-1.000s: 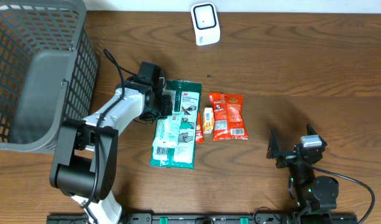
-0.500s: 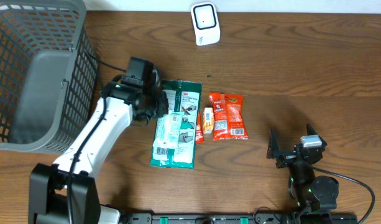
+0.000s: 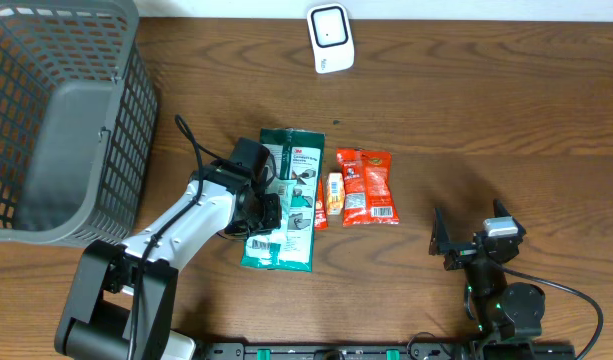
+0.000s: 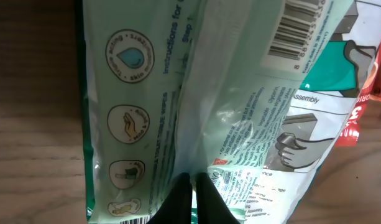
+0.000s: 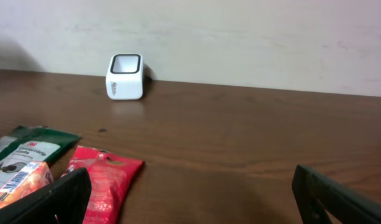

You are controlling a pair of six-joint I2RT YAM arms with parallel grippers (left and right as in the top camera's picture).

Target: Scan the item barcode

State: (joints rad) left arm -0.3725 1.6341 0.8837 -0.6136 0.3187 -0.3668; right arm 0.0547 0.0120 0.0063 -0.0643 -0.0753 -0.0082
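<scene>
Overhead — left tool [image 3: 273, 212] near packet [image 3: 298, 160] edge

Open brown wooden table [image 3: 486, 120] lies between white box-shaped scanner [image 3: 330, 38] and right gripper [image 3: 468, 235]. Tall grey mesh basket [image 3: 66, 110] blocks the left; flat green packets [image 3: 291, 205] and red packets [image 3: 368, 186] fill the centre.
</scene>
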